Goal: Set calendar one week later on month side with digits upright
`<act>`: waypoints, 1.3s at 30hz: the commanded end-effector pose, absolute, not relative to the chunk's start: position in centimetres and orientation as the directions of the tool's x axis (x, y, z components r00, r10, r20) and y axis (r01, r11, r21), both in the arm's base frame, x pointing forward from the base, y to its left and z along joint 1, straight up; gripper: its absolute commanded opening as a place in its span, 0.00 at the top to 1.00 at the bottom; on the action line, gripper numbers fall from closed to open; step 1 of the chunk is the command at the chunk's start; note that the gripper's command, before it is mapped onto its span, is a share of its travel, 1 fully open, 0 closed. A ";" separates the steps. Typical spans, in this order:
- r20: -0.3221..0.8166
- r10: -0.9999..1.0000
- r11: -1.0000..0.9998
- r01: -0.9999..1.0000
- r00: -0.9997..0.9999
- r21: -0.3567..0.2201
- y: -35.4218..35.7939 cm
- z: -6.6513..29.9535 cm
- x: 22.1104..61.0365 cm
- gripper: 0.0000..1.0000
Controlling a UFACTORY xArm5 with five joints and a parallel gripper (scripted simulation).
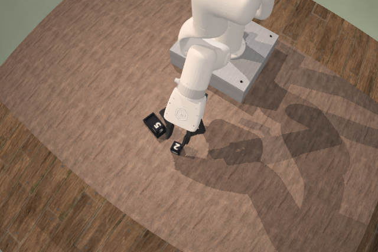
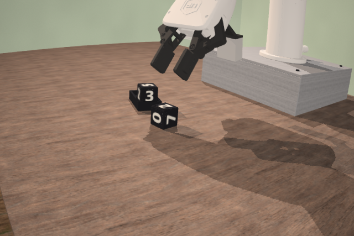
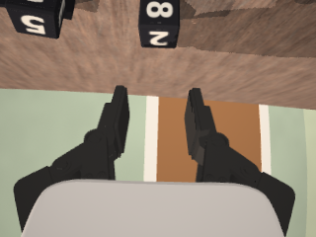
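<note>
The black tray [image 1: 148,127] [image 2: 144,106] lies on the table with one black cube [image 1: 157,126] [image 2: 147,93] [image 3: 35,22] in one end; its other end is empty. That cube has 5 on top and an upright 3 on a side seen in the exterior view. The other black cube [image 1: 176,147] [image 2: 164,116] [image 3: 159,25] stands on the table beside the tray. It has 2 on top, 0 and a sideways 7-like digit on two sides, and 8 on a side seen in the wrist view. My gripper [image 1: 176,140] [image 2: 170,71] [image 3: 157,101] is half open, empty and tilted, above the table.
The grey robot base block [image 1: 213,81] [image 2: 251,84] stands behind the gripper. The loose cube is close to the tray's cube-filled end. The arm's shadow falls on the table to the right of the loose cube.
</note>
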State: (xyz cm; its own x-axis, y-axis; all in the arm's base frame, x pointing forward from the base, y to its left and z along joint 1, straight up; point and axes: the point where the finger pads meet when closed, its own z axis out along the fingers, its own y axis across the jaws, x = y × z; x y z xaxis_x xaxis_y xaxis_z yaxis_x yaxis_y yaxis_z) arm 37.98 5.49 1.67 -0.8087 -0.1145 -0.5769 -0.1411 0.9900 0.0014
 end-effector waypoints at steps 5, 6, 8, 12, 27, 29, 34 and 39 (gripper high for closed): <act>-0.579 -0.114 0.990 -0.141 -0.808 0.002 5.5 1.5 38.0 0.51; -0.579 -0.114 0.990 -0.141 -0.808 0.002 5.5 1.5 38.0 0.51; -0.579 -0.114 0.990 -0.141 -0.808 0.002 5.5 1.3 38.0 0.51; -0.579 -0.114 0.990 -0.141 -0.808 0.002 5.5 0.9 38.0 0.51; -0.579 -0.114 0.990 -0.141 -0.808 0.002 5.5 -1.2 38.0 0.51; -0.579 -0.114 0.990 -0.141 -0.808 0.002 5.5 -1.6 38.0 0.51; -0.579 -0.114 0.990 -0.141 -0.808 0.002 5.5 -2.6 38.1 0.51; -0.579 -0.114 0.990 -0.141 -0.808 0.002 5.5 -3.1 38.1 0.51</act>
State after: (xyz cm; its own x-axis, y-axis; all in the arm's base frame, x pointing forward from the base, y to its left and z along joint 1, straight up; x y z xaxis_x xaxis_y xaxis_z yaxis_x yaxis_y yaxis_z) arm 37.97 5.50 -2.59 -0.8095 -0.1146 -0.5759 -0.1412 0.9900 0.0016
